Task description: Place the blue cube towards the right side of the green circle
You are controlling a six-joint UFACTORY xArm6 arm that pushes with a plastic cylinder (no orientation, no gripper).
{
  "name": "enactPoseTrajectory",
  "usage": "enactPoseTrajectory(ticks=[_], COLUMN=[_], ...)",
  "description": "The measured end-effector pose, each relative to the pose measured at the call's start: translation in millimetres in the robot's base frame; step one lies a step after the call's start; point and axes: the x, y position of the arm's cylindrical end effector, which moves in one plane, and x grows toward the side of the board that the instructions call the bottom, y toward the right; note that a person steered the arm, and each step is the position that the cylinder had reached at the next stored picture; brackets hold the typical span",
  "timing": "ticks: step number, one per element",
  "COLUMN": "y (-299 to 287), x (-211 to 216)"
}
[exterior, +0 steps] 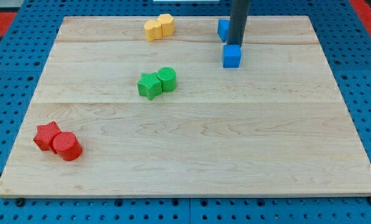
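The blue cube (231, 56) sits on the wooden board in the upper right part. My tip (237, 43) stands right behind it, touching or almost touching its top edge. The rod partly hides a second blue block (223, 29) behind it near the view's top. The green circle (167, 79) lies left of and below the cube, near the board's middle, touching a green star (150, 86) on its left.
A yellow pair of blocks (159, 27) lies at the top, left of the rod. A red star (47, 135) and a red cylinder (66, 147) lie at the lower left. The board's edge (185, 194) borders a blue pegboard.
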Motion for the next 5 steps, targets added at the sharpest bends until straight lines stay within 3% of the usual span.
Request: enactPoseTrajectory(ticks=[2, 3, 5], y=[21, -4, 25], x=[4, 16, 26])
